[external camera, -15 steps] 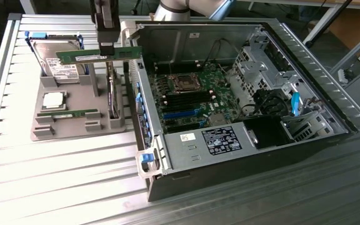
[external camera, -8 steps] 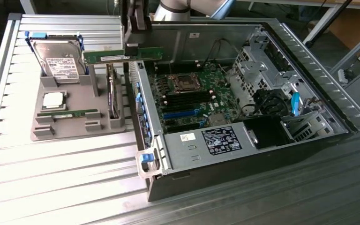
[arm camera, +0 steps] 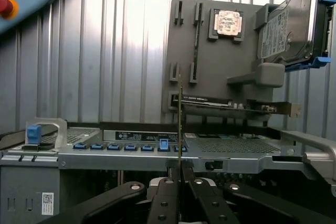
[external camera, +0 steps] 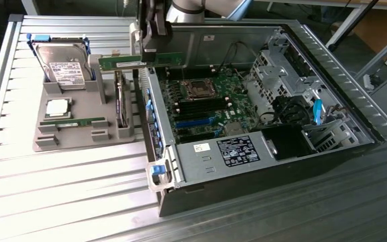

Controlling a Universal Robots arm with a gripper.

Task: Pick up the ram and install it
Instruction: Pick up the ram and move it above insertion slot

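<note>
Black hand (arm camera: pixel 181 167), silver screws (arm camera: pixel 135 186)

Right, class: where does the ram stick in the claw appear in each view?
Exterior view: the held ram hangs level in the claw, above the computer case rim beside the grey holder.
Wrist view: the held ram stands edge-on, a thin strip rising from the claw.
Shared landmark: the hard drive.
</note>
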